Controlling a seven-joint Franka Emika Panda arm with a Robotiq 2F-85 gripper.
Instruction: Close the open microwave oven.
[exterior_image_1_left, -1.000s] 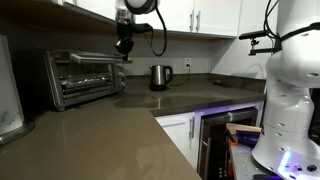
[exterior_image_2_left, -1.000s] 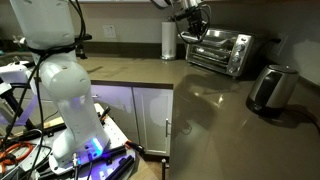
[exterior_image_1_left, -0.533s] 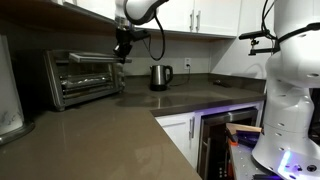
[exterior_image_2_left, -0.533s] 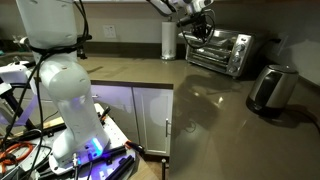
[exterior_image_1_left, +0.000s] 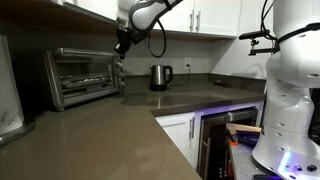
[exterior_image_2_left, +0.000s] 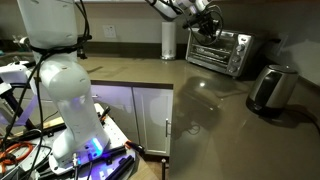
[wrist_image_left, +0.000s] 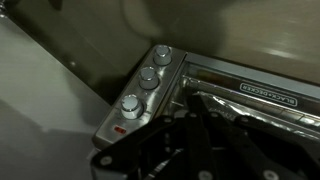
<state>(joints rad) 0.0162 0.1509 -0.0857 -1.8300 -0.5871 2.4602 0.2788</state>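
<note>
One second ago the door of the toaster oven (exterior_image_1_left: 84, 76) leaned a little out from the box. Now in both exterior views it stands upright against the front, shut or very nearly so; I cannot tell if it has seated fully. I judge the task all but done, with perhaps a last press and a withdrawal left.

The oven stands at the back of the table (exterior_image_1_left: 110, 130), under the cabinets, with a steel kettle (exterior_image_1_left: 159, 76) well apart along the wall.

The arm (exterior_image_1_left: 142, 12) reaches in from above and has moved in with the door. The fingers (exterior_image_1_left: 121, 46) point down at the oven's upper corner on its knob side. In the wrist view they are a dark mass over the glass, just beside the three knobs (wrist_image_left: 141, 84). They are pinched together.
</note>
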